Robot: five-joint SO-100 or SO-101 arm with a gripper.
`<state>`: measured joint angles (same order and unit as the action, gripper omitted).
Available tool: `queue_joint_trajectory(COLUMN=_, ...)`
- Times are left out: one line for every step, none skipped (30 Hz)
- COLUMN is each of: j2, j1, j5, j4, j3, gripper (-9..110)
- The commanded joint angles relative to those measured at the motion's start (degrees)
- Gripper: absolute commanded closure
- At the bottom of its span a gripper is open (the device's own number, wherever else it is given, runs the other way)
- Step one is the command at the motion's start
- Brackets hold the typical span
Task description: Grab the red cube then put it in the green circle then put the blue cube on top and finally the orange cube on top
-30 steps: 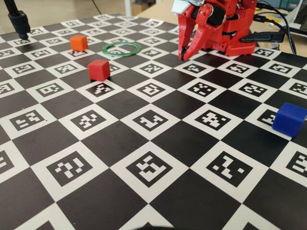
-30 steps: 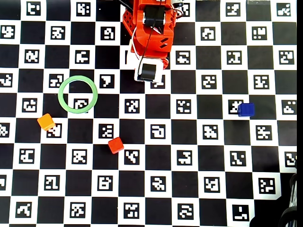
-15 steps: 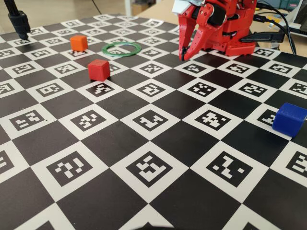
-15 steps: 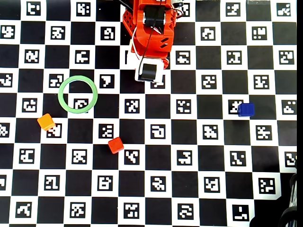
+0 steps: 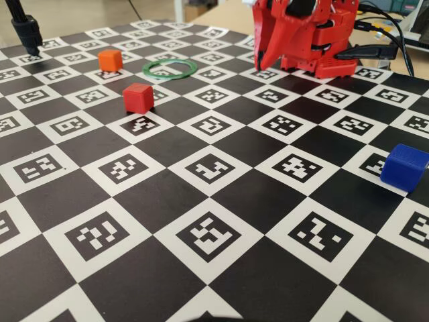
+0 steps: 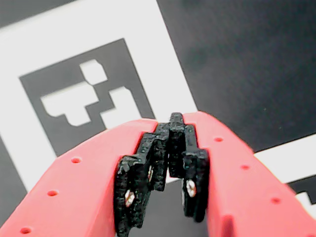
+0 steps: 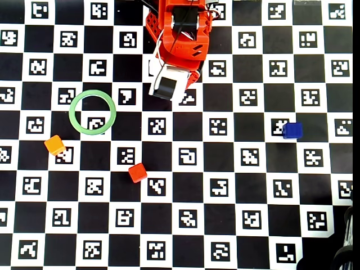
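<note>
Our closed, empty gripper (image 6: 170,148) sits well apart from the red cube (image 7: 137,172), which lies down-left in the overhead view.

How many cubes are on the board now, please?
3. In the overhead view, the orange cube lies just below-left of the ring, the red cube near the middle, the blue cube far right. None stacked.

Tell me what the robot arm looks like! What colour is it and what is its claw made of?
The arm is bright red plastic, chunky and blocky. Its gripper has two curved red fingers dotted with small round holes, lined inside with jagged black pads held by little silver screws. From above, a white block with a black round part sits near the wrist, and thin wires run along the top.
</note>
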<state>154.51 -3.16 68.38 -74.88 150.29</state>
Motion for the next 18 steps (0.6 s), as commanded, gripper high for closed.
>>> queue_joint_trajectory(j2=-12.0, j1=-0.9, j5=-9.2, j4=-1.0, j3=-16.8, gripper=107)
queue_joint_trajectory(j2=-15.4, j1=-1.2, j5=-12.5, j4=-2.3, j3=-20.8, gripper=107)
queue_joint_trajectory(j2=-18.8, j1=-1.5, j5=-15.6, j4=-3.9, j3=-25.3, gripper=107)
queue_joint_trajectory(j2=-22.1, j1=-1.8, j5=-18.7, j4=-5.0, j3=-29.2, gripper=107)
queue_joint_trajectory(j2=-25.2, j1=-2.3, j5=-21.4, j4=-7.1, j3=-33.5, gripper=107)
queue_joint_trajectory(j2=-28.2, j1=-2.4, j5=-23.5, j4=-9.3, j3=-37.6, gripper=107)
queue_joint_trajectory(j2=-30.3, j1=-2.7, j5=-25.8, j4=-10.4, j3=-41.0, gripper=107)
queue_joint_trajectory(j2=-32.2, j1=-3.0, j5=-27.8, j4=-11.4, j3=-44.0, gripper=107)
queue_joint_trajectory(j2=-34.1, j1=-3.3, j5=-29.5, j4=-12.7, j3=-47.1, gripper=107)
queue_joint_trajectory(j2=-36.1, j1=-3.7, j5=-31.1, j4=-13.8, j3=-50.2, gripper=107)
queue_joint_trajectory(j2=-38.1, j1=-4.2, j5=-32.5, j4=-14.9, j3=-53.2, gripper=107)
queue_joint_trajectory(j2=-40.0, j1=-4.7, j5=-33.8, j4=-16.0, j3=-56.1, gripper=107)
queue_joint_trajectory(j2=-42.0, j1=-5.1, j5=-35.0, j4=-17.1, j3=-58.9, gripper=107)
queue_joint_trajectory(j2=-43.9, j1=-5.4, j5=-35.9, j4=-18.0, j3=-61.3, gripper=107)
queue_joint_trajectory(j2=-46.0, j1=-6.0, j5=-37.0, j4=-18.9, j3=-63.7, gripper=107)
queue_joint_trajectory(j2=-47.9, j1=-6.3, j5=-37.8, j4=-19.6, j3=-66.0, gripper=107)
queue_joint_trajectory(j2=-49.4, j1=-6.8, j5=-38.6, j4=-19.8, j3=-67.7, gripper=107)
queue_joint_trajectory(j2=-50.8, j1=-7.3, j5=-39.3, j4=-19.8, j3=-69.3, gripper=107)
